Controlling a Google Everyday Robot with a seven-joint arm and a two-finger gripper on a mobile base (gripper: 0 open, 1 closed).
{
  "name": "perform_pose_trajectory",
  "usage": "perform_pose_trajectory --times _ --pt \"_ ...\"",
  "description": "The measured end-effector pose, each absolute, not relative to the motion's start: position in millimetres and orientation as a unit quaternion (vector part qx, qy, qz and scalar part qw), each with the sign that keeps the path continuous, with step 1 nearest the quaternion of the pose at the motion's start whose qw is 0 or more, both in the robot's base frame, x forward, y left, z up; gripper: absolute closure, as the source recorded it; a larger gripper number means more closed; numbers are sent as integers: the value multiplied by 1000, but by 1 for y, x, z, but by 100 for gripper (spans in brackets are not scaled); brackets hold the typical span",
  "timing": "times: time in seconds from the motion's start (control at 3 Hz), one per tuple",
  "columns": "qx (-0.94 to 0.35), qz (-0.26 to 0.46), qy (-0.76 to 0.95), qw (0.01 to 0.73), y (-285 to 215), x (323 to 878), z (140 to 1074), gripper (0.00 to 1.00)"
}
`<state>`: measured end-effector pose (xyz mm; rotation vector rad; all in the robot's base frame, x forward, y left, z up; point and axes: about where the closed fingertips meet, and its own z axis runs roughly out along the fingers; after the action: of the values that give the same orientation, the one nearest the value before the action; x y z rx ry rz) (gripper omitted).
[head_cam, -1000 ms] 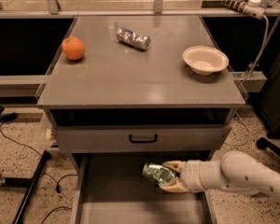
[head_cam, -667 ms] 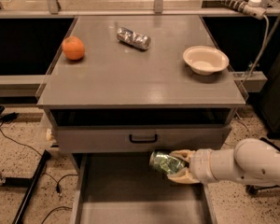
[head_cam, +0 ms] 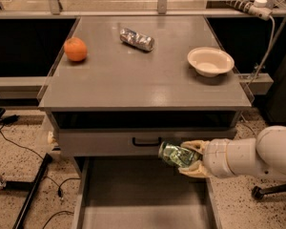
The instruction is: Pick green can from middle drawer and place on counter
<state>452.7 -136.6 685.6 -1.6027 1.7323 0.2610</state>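
My gripper point(head_cam: 187, 158) reaches in from the right on a white arm. It is shut on the green can point(head_cam: 174, 155), a small shiny wrinkly can held on its side. The can hangs above the open middle drawer point(head_cam: 138, 199), level with the grey drawer front and its black handle point(head_cam: 146, 141). The drawer floor below is bare grey metal. The counter point(head_cam: 138, 75) is the broad grey top above and behind the can.
On the counter lie an orange point(head_cam: 75, 49) at the left, a silver-blue can point(head_cam: 137, 38) at the back middle and a cream bowl point(head_cam: 210, 61) at the right. Cables point(head_cam: 19, 142) run on the speckled floor at the left. A power strip point(head_cam: 238, 3) is back right.
My gripper has lifted the green can up out of the drawer, from near the drawer floor to the height of the drawer front.
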Motion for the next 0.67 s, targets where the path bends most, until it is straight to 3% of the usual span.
perform_pose_trajectory --times 0.67 --pt "-641 88 631 428 -128 430 771 100"
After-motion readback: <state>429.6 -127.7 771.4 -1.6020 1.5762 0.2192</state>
